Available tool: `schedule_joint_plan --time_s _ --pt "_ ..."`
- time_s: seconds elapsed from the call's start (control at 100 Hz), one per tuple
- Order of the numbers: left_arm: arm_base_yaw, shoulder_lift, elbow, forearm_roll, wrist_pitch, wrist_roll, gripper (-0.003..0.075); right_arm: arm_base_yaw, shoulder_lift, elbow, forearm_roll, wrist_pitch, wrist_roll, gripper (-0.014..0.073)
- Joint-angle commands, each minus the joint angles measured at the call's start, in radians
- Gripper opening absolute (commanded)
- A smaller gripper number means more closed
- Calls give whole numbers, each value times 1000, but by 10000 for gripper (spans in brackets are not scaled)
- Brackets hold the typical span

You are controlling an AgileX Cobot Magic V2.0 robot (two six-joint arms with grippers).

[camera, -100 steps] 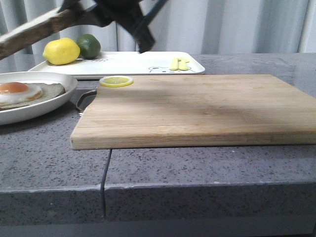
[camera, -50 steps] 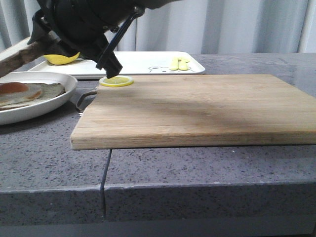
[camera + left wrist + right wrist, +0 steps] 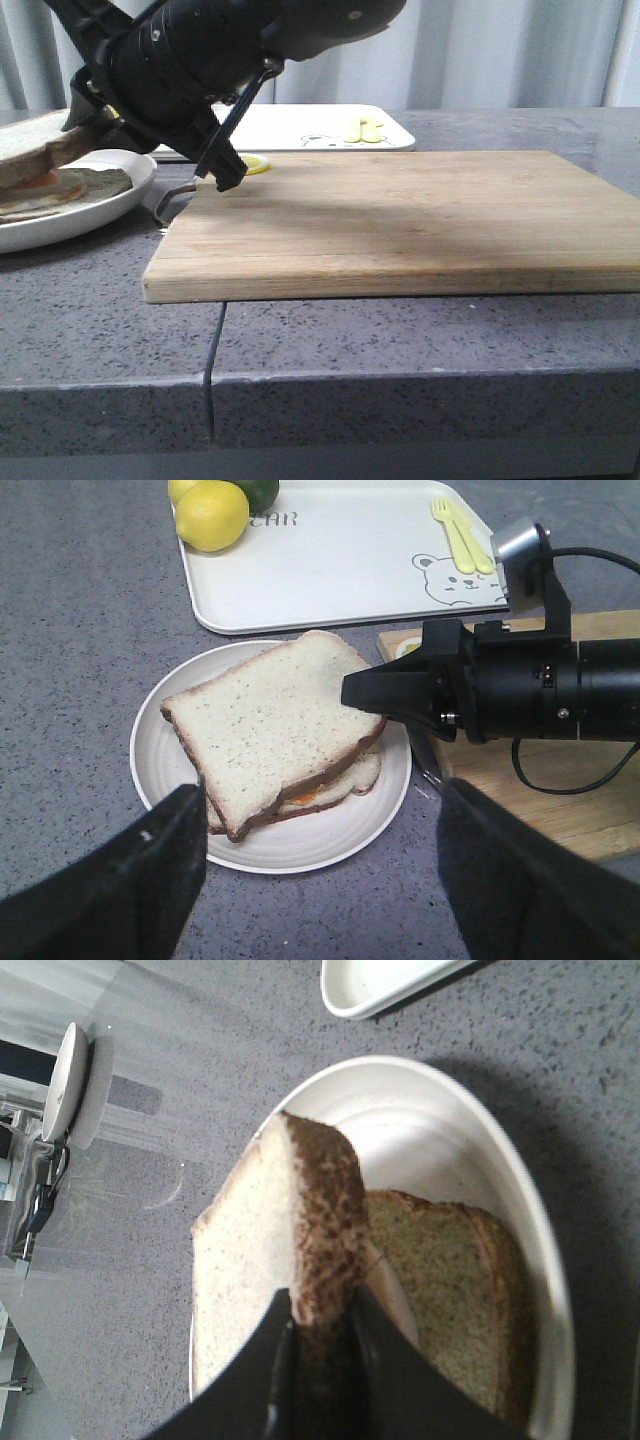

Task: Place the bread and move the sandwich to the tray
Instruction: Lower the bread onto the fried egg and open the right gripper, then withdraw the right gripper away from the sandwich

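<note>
Bread point(image 3: 275, 725) in right gripper point(image 3: 365, 692) hides most of egg point(image 3: 300, 797).

1. A wooden cutting board point(image 3: 400, 220) lies across the grey speckled desk point(image 3: 110, 330), its near edge close to the desk's front.
2. A round white plate point(image 3: 170, 750) sits on the desk beside the board's left end.
3. A lemon slice point(image 3: 258, 163) lies at the board's far left corner, partly hidden.
4. A whole lemon point(image 3: 211, 515) sits at a far corner, with a dark green lime point(image 3: 262, 490) just behind it.
5. A pale yellow fork and spoon point(image 3: 458, 535) lie side by side near a bear drawing.
6. Pale curtains point(image 3: 500, 50) hang behind the desk.
</note>
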Motion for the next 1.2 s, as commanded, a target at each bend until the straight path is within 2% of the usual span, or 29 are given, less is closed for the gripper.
schedule_joint_plan --time_s 0.0,0.2,0.34,0.89,1.03,1.19 --pt "-1 11 -31 -23 -59 1 460 -1 -55 -27 54 12 -10 55" --pt "-1 11 -31 -23 -59 1 460 -1 -55 -23 19 5 -11 283" --pt "-1 11 -31 -23 -59 1 461 -1 -55 -23 -4 -8 -11 355" --pt "-1 11 -31 -23 -59 1 461 -31 -124 -23 -174 -55 -5 358" --pt "-1 11 -31 -23 -59 1 461 -67 -202 -23 -283 -53 0 358" --pt "-1 11 -31 -23 -59 1 460 -139 -318 -14 -472 -13 44 358"
